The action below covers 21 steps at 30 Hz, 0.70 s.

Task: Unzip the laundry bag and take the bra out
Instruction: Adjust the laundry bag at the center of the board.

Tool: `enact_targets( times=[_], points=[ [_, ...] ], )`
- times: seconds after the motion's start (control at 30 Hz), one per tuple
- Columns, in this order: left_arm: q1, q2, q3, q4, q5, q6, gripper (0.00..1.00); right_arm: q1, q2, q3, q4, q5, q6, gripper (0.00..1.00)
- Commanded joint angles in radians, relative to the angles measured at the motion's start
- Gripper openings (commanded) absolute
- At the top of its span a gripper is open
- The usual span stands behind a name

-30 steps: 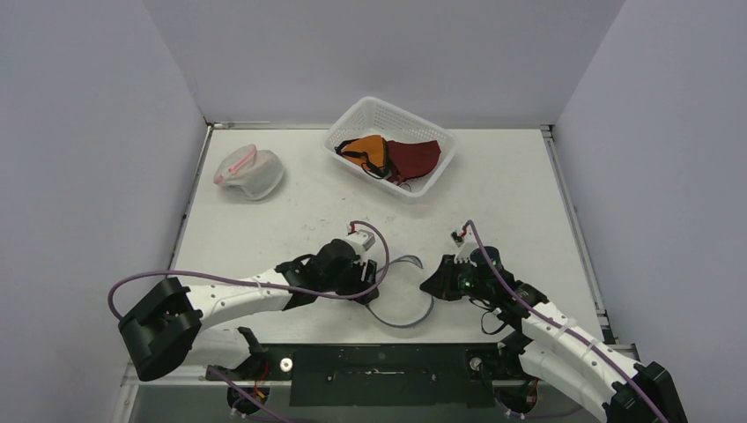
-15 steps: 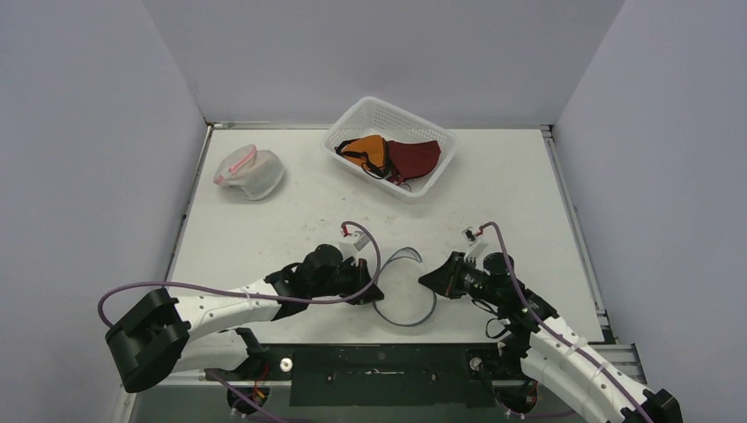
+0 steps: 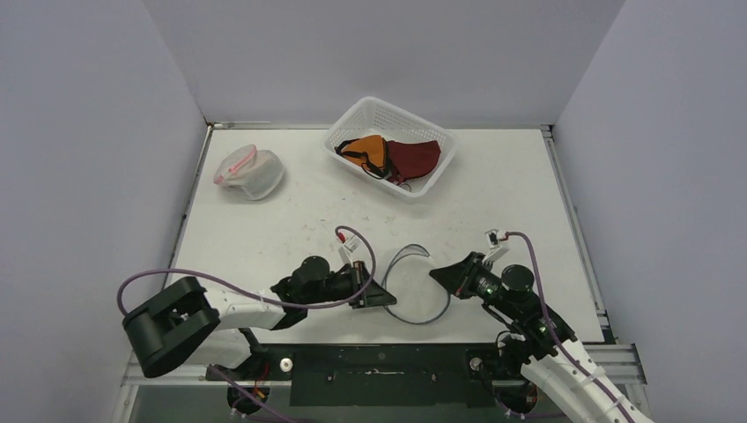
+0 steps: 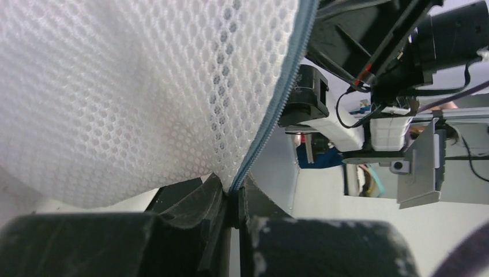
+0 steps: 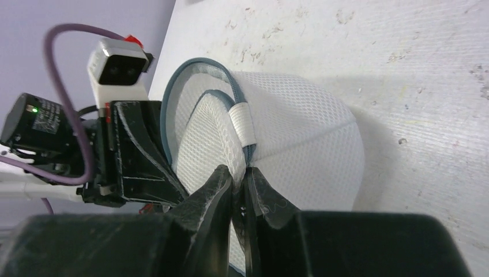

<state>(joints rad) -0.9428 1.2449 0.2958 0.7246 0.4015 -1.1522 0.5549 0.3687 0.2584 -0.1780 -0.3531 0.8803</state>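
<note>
The white mesh laundry bag (image 5: pixel 305 144) w/ grey zip (image 4: pixel 272 112) is held up over the front-centre of the tabletop (image 3: pixel 291 220), strung btwn the two arms: left hand (image 4: pixel 233 196) is clamped on the zip edge, right hand (image 5: pixel 245 182) is closed on the zip just under a small white tab (image 5: pixel 242 124). Whether a bra is inside: can't tell. Risk: if the right pulls harder than the left's thin pinch holds, the edge slips out & the bag just drags; mesh could also snag in the teeth. Vs 1 s ago: left hand was open, now shut; zip loop sits further right.
</note>
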Motion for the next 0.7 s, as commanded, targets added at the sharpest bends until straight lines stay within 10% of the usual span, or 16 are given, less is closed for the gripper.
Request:
enact_targets(
  times=[0.0, 0.27, 0.67],
  points=[
    [-0.022, 0.160, -0.001, 0.435, 0.078, -0.190, 0.00, 0.004, -0.100, -0.006, -0.055, 0.058, 0.047, 0.05],
    [-0.063, 0.358, -0.024, 0.604, 0.013, -0.247, 0.00, 0.005, -0.085, 0.036, -0.193, 0.130, -0.004, 0.05],
    [-0.050, 0.228, -0.008, 0.177, -0.174, -0.069, 0.00, 0.006, -0.007, -0.088, -0.053, 0.201, 0.008, 0.05]
  ],
)
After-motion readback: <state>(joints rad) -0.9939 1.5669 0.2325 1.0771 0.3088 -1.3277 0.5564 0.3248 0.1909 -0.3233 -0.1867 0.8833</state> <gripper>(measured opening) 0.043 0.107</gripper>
